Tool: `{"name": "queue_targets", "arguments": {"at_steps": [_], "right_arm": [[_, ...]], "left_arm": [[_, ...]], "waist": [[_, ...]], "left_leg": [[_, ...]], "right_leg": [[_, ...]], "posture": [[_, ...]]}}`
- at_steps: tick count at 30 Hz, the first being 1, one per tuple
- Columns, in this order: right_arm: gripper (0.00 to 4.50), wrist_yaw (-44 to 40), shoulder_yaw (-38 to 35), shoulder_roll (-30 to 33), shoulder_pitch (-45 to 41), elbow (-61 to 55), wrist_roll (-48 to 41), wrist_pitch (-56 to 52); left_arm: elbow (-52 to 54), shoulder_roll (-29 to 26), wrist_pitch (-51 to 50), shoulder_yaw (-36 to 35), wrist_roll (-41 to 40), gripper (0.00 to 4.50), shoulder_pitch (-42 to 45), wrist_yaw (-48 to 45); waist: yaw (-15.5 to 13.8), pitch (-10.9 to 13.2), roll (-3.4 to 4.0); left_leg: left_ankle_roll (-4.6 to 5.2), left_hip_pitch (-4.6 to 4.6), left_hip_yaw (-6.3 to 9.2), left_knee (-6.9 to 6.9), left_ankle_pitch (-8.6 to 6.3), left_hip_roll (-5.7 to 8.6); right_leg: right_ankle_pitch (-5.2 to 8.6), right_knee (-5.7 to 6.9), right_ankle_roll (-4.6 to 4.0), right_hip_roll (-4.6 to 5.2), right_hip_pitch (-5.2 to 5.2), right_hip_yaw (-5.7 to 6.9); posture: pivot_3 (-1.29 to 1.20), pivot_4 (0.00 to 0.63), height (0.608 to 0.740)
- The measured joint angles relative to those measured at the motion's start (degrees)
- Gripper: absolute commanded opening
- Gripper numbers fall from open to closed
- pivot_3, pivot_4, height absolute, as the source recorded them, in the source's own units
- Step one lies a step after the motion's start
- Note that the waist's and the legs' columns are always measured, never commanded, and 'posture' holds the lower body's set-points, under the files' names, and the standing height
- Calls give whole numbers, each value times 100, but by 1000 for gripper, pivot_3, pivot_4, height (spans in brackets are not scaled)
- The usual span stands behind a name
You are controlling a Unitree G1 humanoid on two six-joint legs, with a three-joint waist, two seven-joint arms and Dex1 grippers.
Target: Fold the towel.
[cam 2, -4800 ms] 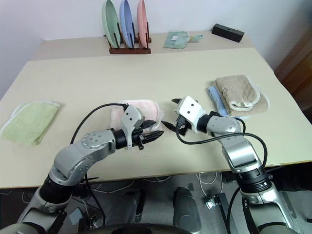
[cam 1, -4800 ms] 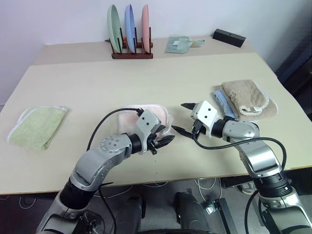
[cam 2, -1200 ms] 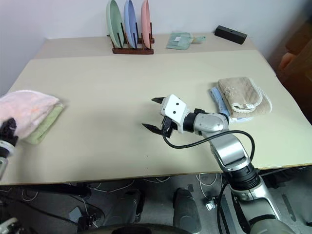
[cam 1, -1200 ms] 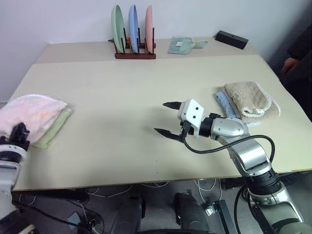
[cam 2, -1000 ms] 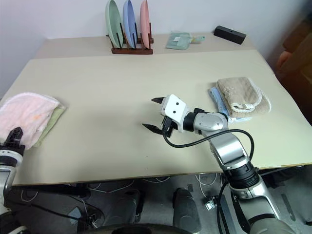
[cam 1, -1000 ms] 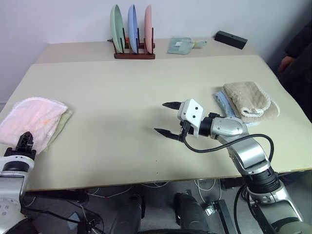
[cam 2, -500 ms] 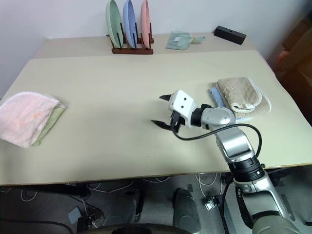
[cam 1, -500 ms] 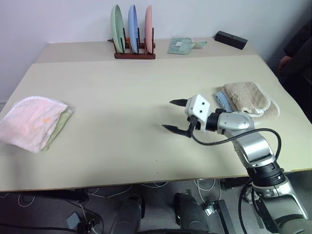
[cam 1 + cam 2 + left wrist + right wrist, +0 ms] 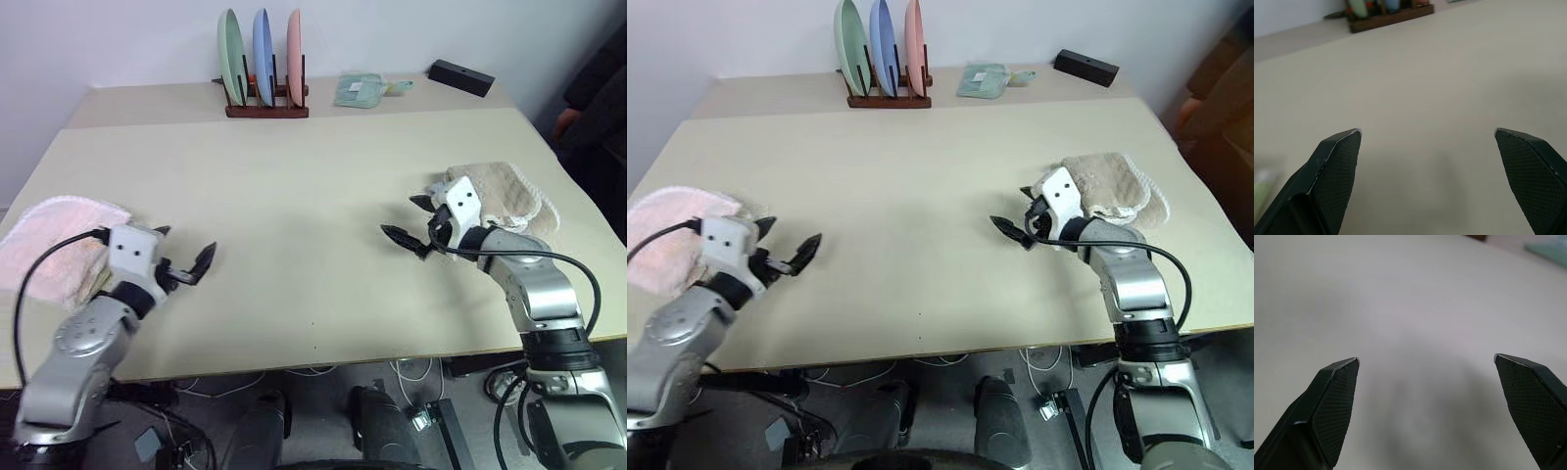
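folded pink towel (image 9: 47, 240) at the table's (image 9: 294, 196) far left edge, heaped over a light green towel of which a sliver peeks out beneath. just right of it, left gripper (image 9: 184, 257), jaws spread wide, nothing between them, hovering over bare tabletop and clear of the pink cloth. along the back edge, wooden rack (image 9: 265, 106) with three upright plates, green, blue and pink; then a small pale green dustpan (image 9: 360, 90), then a black box (image 9: 460, 76) toward the far right corner. nearer, right of centre, right gripper (image 9: 409, 221), also gaping wide and empty, fingertips aimed toward the table's middle. right behind its wrist, a beige towel (image 9: 500, 196) lying on a pale blue cloth near the right edge. a person's hand (image 9: 566, 122) at the right margin.
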State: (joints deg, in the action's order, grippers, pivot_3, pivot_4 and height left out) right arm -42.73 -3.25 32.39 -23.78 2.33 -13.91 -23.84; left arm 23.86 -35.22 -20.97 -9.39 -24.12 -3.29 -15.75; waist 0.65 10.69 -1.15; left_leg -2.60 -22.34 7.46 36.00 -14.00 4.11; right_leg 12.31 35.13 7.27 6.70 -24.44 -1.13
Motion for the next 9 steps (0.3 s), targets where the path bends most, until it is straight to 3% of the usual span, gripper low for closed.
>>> {"name": "queue_targets", "arguments": {"at_steps": [9], "right_arm": [[4500, 294, -154, -15, 360, -382, -173, -233]], "left_arm": [[-366, 359, 401, 372, 522, 4464, 97, -472]], "waist": [[2, 3, 7]], "left_leg": [[1, -1, 0, 5, -1, 1]], "right_leg": [[0, 1, 2, 1, 0, -1]], "posture": [[0, 150, 740]]}}
